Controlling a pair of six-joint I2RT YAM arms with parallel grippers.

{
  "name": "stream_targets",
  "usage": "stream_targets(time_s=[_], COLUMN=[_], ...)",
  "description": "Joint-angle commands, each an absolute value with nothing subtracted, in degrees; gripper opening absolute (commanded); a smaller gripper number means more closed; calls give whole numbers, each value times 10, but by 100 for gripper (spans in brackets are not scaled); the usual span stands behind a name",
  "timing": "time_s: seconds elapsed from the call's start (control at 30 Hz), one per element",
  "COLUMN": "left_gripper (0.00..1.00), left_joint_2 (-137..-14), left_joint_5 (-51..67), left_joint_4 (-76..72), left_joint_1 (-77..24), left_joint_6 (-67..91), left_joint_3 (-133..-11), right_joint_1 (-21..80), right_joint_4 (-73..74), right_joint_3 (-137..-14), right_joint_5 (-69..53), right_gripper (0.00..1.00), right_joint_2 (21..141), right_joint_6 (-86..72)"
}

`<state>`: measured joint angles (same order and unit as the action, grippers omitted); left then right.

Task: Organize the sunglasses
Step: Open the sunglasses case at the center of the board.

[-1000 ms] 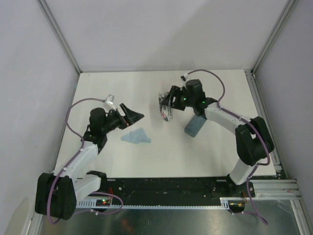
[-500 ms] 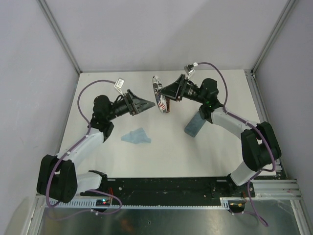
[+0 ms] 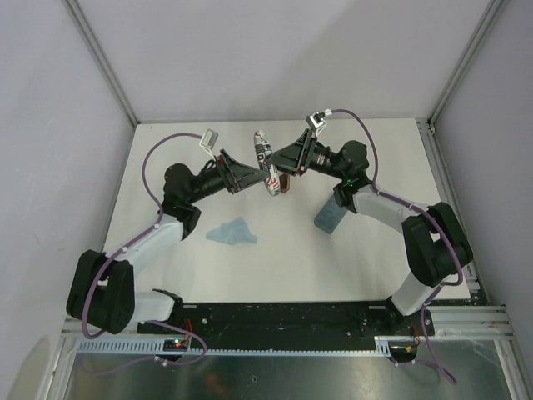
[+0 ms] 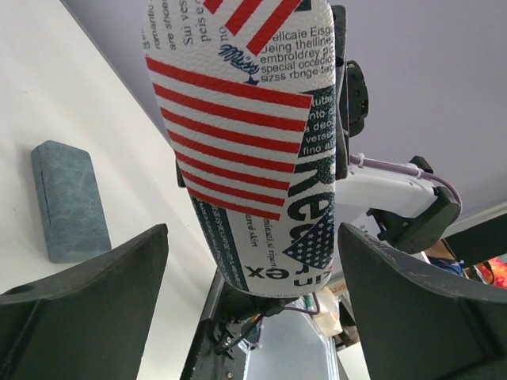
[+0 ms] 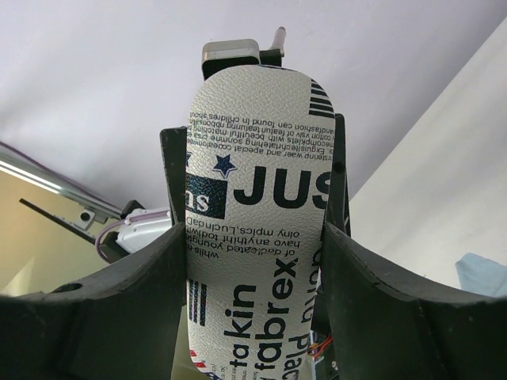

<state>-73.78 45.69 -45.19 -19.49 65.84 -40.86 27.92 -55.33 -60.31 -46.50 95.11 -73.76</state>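
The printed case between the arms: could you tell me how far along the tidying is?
Done: nothing visibly put away. In hand: the right gripper is shut on the printed case, and the open left gripper straddles it. Left: the blue case and cloth lie on the table.

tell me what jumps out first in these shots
A flag-print case with red stripes and lettering is held in the air over the far middle of the table, where both arms meet. The right gripper is clamped on it, while the left gripper stands open on either side of it without touching. On the table lie a grey-blue case to the right and a blue cloth to the left.
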Motion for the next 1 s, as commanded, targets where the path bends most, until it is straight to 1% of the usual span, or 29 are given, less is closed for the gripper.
stream_targets(time_s=[0.0,0.1,0.3,0.37,0.5,0.57,0.77,0.97], left_gripper=[88,78,54,49,38,33,27,22], left_joint_2=[-746,-749,-752,-753,-753,-755,-767,-792], left_joint_5=[466,468,466,464,468,469,467,457], left_joint_4=[-507,-515,-522,-523,-524,-524,-521,-489], left_joint_1=[-204,-204,-204,-204,-204,-204,-204,-204], left_joint_6=[679,684,684,682,675,671,657,628], left_joint_3=[-431,-433,-436,-436,-429,-420,-394,-377], right_joint_1=[284,284,286,286,285,285,285,290], right_joint_4=[-611,-611,-610,-601,-531,-469,-256,-136], right_joint_3=[-605,-605,-602,-599,-591,-590,-590,-591], right_joint_5=[-469,-470,-473,-474,-467,-454,-372,-281], right_gripper=[34,33,31,30,28,27,25,23], right_joint_2=[949,951,952,950,932,919,875,862], right_joint_6=[-752,-753,-751,-741,-684,-634,-480,-388])
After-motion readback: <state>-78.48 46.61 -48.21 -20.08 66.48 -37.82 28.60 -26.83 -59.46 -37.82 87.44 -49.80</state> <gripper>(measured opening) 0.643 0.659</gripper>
